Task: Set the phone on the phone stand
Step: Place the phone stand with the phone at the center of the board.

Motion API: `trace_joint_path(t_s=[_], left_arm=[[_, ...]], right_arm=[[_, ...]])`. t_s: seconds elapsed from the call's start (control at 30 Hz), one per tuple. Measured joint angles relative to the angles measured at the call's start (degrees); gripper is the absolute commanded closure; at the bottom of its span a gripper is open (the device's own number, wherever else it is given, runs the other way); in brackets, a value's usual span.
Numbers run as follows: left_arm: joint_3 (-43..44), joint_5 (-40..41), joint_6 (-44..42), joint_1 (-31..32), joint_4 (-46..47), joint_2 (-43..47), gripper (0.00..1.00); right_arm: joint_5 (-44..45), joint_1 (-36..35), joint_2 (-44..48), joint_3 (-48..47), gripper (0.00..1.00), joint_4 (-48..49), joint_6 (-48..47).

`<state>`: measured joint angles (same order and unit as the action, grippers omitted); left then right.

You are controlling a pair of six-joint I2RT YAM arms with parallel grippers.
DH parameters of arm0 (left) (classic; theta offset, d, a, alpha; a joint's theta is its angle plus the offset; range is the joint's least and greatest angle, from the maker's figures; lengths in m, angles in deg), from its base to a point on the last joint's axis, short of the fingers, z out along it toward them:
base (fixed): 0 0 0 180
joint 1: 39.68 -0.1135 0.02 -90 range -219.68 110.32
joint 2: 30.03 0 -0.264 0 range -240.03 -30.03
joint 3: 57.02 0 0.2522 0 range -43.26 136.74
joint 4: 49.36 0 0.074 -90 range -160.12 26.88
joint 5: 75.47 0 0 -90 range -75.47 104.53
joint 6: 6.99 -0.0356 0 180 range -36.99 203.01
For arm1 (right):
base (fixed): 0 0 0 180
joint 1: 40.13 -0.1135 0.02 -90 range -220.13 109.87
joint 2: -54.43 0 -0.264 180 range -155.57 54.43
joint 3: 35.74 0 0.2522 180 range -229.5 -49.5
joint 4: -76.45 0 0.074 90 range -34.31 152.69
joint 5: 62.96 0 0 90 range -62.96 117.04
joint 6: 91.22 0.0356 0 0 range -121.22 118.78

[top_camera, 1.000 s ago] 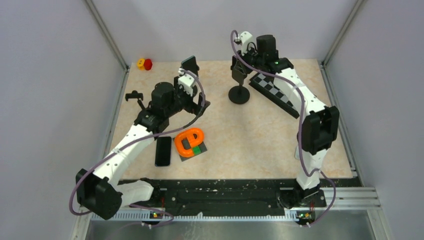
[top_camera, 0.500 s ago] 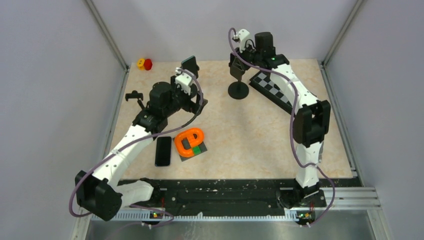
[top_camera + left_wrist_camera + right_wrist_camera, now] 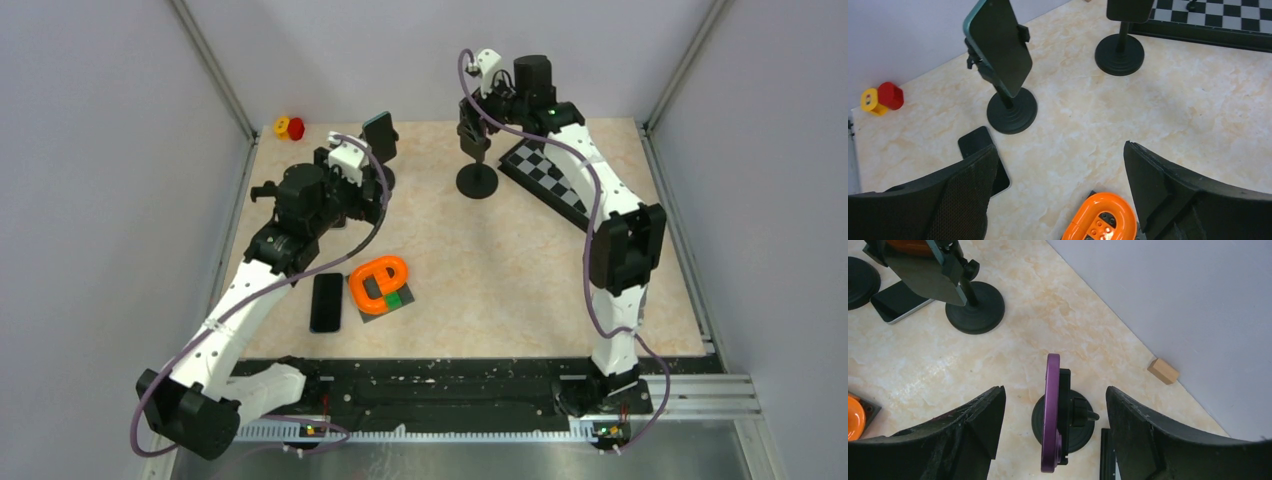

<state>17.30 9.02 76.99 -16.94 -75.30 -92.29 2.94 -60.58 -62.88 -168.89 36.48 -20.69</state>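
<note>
The purple phone (image 3: 1050,412) stands on edge in the cradle of the black phone stand (image 3: 1080,432) at the far side of the surface (image 3: 1013,335). Its back is against the clamp, and as far as my wrist view shows, the stand alone carries it. My right hand (image 3: 1054,391) hangs straight above it with the fingers (image 3: 973,430) spread well apart, one on each side of the phone and neither touching it, so I hold nothing. I judge the step in hand to be the letting-go and the getaway. To do it well I should rise straight up along the phone's own plane with my fingers kept wide. There should be no sideways drift or twist of the wrist until the tips are above its top edge, because a brush against that thin edge could tip it out of the cradle or rock the round base. I would start slowly and watch whether the phone leans. The checkered board (image 3: 545,185) lies just beside the stand, so I should not swing out low that way. My left hand (image 3: 1058,150) is wide open and empty too, near a second stand (image 3: 1012,110) that carries a dark phone (image 3: 998,47). A black phone (image 3: 326,301) lies flat beside the orange toy (image 3: 379,285).
</note>
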Motion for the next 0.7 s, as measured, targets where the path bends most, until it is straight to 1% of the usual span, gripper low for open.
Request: trace_joint_path(t_s=[0.1, 0.2, 0.43, 0.53, 0.7], left_arm=[[0.9, 1.16, -1.6, -1.07, -3.1, 0.92, 0.01], [1.29, 2.03, -2.97, -2.01, -5.84, 1.42, 0.01], [0.24, 3.1, -4.92, -3.17, -10.23, 4.11, 0.01], [-0.81, 2.67, -5.4, -3.19, -11.06, 5.55, 0.01], [-3.45, -0.52, -6.29, -3.19, -11.67, 6.08, 0.01]], right_arm=[[-0.24, 0.0, 1.42, 0.72, 0.24, -0.92, 0.02], [0.0, 0.0, 5.64, 4.28, 0.23, -1.4, 0.04], [3.87, 0.17, 22.16, 16.44, 0.22, -2.75, -0.04], [5.95, 1.22, 31.47, 24.74, 0.21, -3.39, -0.35], [9.84, 5.35, 43.65, 37.57, 0.21, -9.79, -1.53]])
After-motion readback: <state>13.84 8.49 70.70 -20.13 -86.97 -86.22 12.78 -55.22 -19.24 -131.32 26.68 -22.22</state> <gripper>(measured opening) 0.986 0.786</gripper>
